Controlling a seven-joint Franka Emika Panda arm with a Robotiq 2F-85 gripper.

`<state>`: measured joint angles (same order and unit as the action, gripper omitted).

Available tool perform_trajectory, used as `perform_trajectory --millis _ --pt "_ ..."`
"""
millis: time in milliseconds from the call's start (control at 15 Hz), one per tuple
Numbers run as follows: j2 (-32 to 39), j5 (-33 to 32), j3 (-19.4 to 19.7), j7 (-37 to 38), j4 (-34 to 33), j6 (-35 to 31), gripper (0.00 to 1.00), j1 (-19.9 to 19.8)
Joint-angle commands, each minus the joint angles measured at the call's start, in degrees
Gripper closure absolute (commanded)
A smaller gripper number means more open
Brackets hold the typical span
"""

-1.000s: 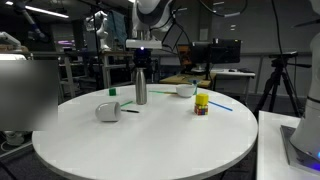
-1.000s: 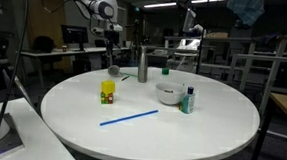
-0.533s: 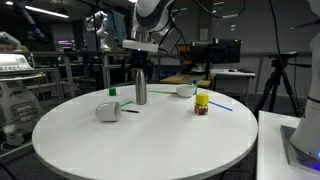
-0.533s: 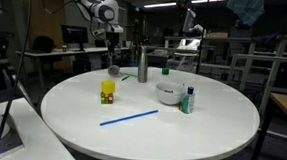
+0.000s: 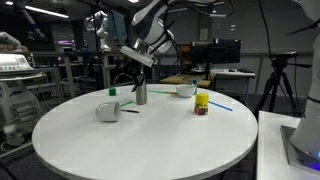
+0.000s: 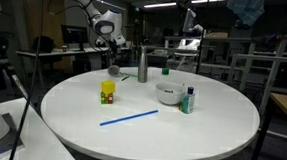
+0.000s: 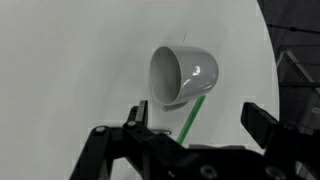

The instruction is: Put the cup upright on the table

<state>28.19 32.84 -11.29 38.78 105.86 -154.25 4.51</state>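
The pale cup [image 5: 108, 111] lies on its side on the round white table [image 5: 150, 145], with a green stick just beside it. In the wrist view the cup [image 7: 185, 72] shows its open mouth, with the green stick [image 7: 192, 118] running out from under it. My gripper [image 7: 200, 125] is open and empty, its two black fingers spread on either side below the cup. In both exterior views the gripper [image 5: 126, 80] [image 6: 109, 58] hangs tilted above the cup [image 6: 112, 72], not touching it.
A tall steel bottle [image 5: 140, 88] stands close behind the cup. A white bowl [image 5: 186, 90], a yellow object [image 5: 202, 103], a blue straw [image 6: 129, 117] and a small blue-capped bottle [image 6: 188, 100] sit further across the table. A rectangular table edge [image 5: 290, 150] is at the side.
The arm has tilted and brought the gripper down from beside the steel bottle towards the lying cup. The cup has not moved.
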Motion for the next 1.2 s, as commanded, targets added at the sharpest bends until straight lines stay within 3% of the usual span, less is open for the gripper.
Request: perform_trajectory --millis 0,400,467,1133 --pt "1.0 11.7 -4.8 -10.8 0.3 -3.4 0.0 -3.6" --pt "1.7 30.7 -5.6 -27.3 -0.6 -2.8 0.0 -3.5" --pt "2.1 32.2 -7.9 -29.3 -0.6 -3.5 0.0 -5.4" --pt "5.6 50.1 -10.6 -46.9 -2.9 -1.5 0.0 -8.0"
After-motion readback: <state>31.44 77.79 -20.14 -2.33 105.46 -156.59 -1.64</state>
